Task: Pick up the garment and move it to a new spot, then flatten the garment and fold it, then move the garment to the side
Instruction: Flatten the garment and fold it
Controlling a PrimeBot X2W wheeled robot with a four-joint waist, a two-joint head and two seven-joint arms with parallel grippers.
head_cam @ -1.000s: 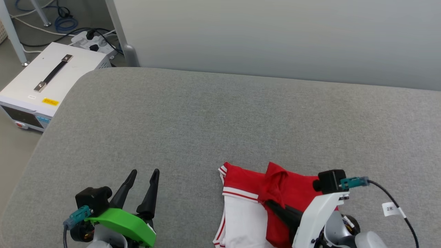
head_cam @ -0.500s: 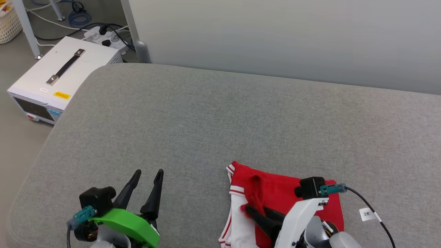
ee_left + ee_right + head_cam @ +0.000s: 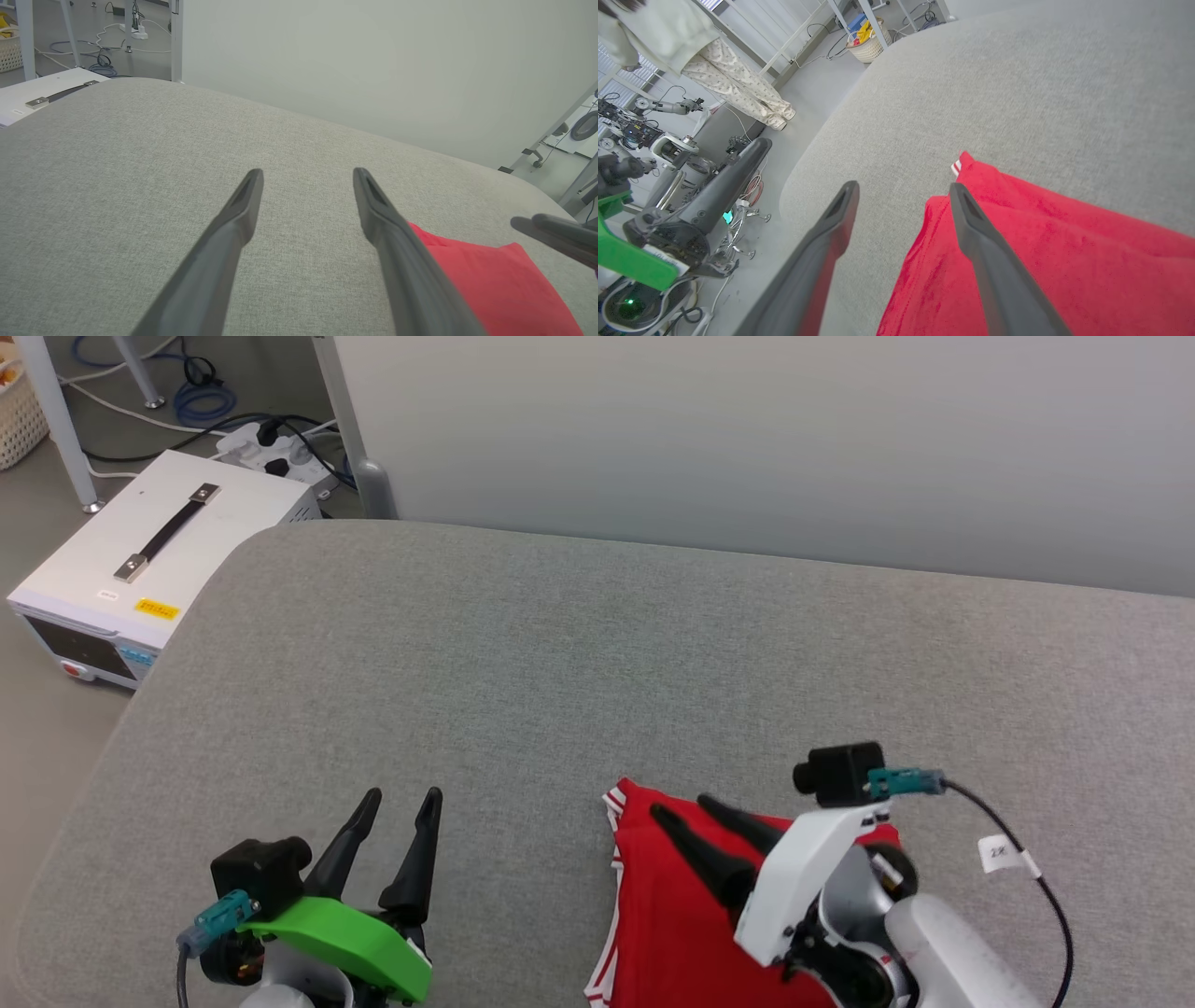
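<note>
Right pincer (image 3: 681, 806) let go since last frame: fingers now spread wide, empty, hovering just over garment (image 3: 672, 915). Garment lying flat, red side up, at near edge of grey surface (image 3: 560, 663), right of centre. Left pincer (image 3: 402, 793) wide too, empty, over near-left part, clear of garment.

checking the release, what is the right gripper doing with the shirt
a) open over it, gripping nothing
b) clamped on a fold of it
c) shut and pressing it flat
a, the right gripper has its fingers spread over the shirt, no cloth pinched between them
</note>
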